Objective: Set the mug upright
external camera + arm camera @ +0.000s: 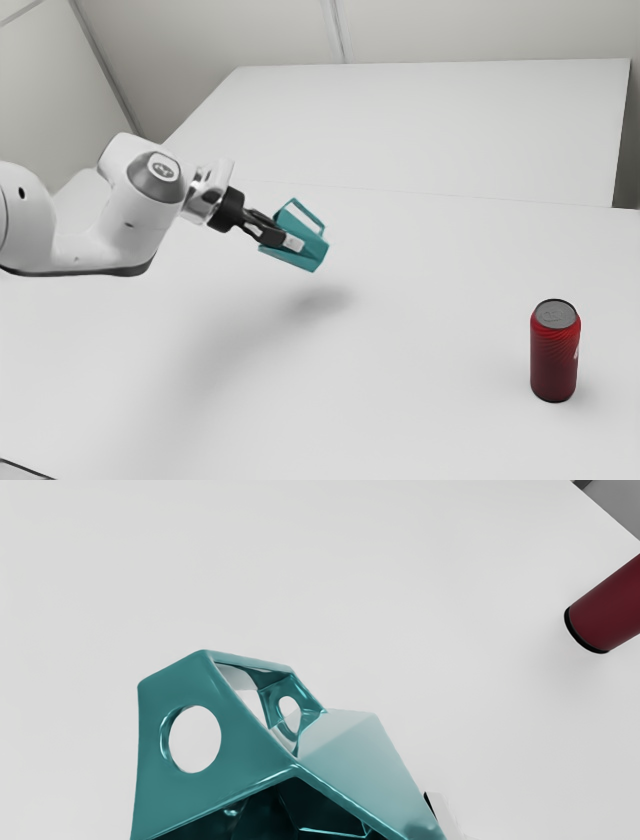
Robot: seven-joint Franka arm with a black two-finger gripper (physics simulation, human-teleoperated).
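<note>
The gripper is clamped on the mug, holding it in the air over the table. In the exterior view the black fingers slant down toward the view's right, and a pale fingertip lies against the mug's side. In the wrist view one fingertip lies along the mug's outer wall; the other is hidden.

The teal mug is tilted, not upright: its hollow faces back toward the gripper, and its base points away and downward. Its angular handle sticks out on the upper side in the exterior view. The wrist view shows round holes through the teal material. Below the mug, a soft shadow falls on the white table, apart from it.

Farther out, well apart from mug and gripper, a dark red can with a grey top stands upright on the table, toward the exterior view's right.
</note>
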